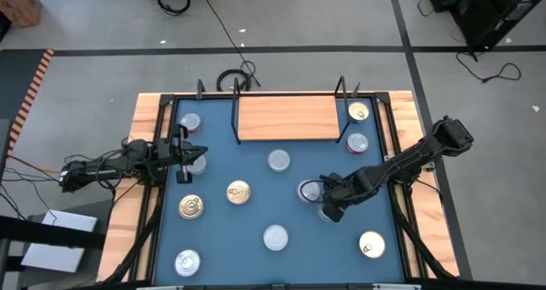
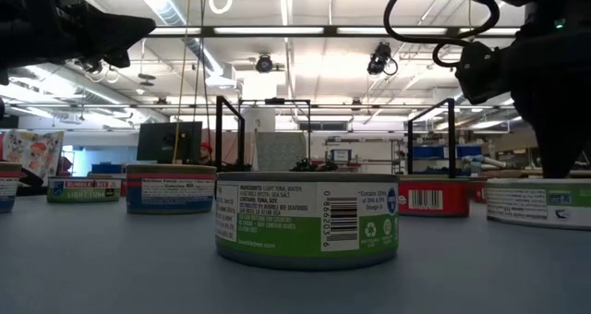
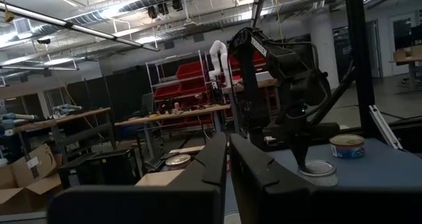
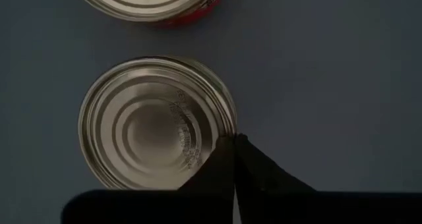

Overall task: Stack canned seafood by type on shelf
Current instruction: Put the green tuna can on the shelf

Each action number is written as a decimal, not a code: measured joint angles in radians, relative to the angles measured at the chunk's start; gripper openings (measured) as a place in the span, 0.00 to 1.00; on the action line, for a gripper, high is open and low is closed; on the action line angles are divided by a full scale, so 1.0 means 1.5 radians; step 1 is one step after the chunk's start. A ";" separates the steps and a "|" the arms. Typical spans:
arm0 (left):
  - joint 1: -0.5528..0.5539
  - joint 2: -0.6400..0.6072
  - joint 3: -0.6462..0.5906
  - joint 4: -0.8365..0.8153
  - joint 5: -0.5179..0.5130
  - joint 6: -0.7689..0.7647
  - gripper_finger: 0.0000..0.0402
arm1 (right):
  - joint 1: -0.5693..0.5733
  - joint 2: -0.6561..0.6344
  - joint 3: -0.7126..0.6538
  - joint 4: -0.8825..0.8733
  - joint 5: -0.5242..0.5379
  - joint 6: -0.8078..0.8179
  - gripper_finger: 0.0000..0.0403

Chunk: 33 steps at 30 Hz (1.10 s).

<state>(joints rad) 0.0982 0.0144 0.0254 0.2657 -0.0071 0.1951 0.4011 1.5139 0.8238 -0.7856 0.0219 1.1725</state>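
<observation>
You're at the pick step, and it looks missed. Your right end effector (image 1: 327, 206) sits right of centre on the blue surface (image 1: 256, 256), fingers pressed together, holding nothing. In the right wrist view the shut fingertips (image 4: 232, 159) rest at the edge of a silver-lidded tin (image 4: 157, 122), not around it. A second tin with red sides (image 4: 155, 3) lies just beside that one.

Next move, as I judge it: spread the fingers, re-centre over the tin so 1 finger goes down each side, close, then carry it to the shelf (image 1: 287, 118) at the far middle. The shelf board looks bare, so stacking hasn't started.

Your left end effector (image 1: 194, 152) waits at the left side, fingers pressed together, empty, just beside a silver tin (image 1: 197, 164).

Tins: small, round, squat, ringed lids. Gold lids: 1 at centre left (image 1: 238, 192), 1 near left (image 1: 191, 206), 1 near right (image 1: 371, 245), 1 far right (image 1: 358, 112). Silver lids: 1 just near the shelf (image 1: 278, 160), 1 near centre (image 1: 275, 237), 1 near left corner (image 1: 187, 262), 1 far left (image 1: 189, 122), 1 far right (image 1: 357, 142). Low view shows a green-labelled tin (image 2: 307, 220) closest.
</observation>
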 joint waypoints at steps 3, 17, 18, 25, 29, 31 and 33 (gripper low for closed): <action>0.000 0.000 0.000 0.000 0.000 0.000 0.06 | 0.000 0.001 0.000 -0.001 -0.001 0.007 0.02; 0.000 0.000 0.000 0.000 0.000 -0.001 0.06 | -0.014 0.001 0.000 -0.012 -0.011 0.025 0.01; 0.000 0.000 0.000 0.000 0.000 -0.001 0.06 | -0.016 0.001 0.000 -0.014 -0.011 0.023 0.01; 0.000 0.000 0.000 0.001 0.000 -0.002 0.06 | -0.026 0.010 -0.011 -0.063 -0.015 0.021 0.01; 0.000 0.000 0.000 0.001 0.000 -0.003 0.06 | -0.025 0.007 -0.008 -0.071 -0.017 0.018 0.01; 0.000 0.001 0.000 0.003 0.000 -0.004 0.06 | -0.026 0.008 -0.007 -0.060 -0.014 0.017 0.01; 0.000 0.001 0.000 0.002 0.000 -0.004 0.06 | -0.026 0.007 -0.007 -0.064 -0.013 0.017 0.01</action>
<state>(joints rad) 0.0982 0.0156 0.0250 0.2692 -0.0071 0.1890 0.3618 1.5238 0.8139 -0.8810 0.0025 1.1979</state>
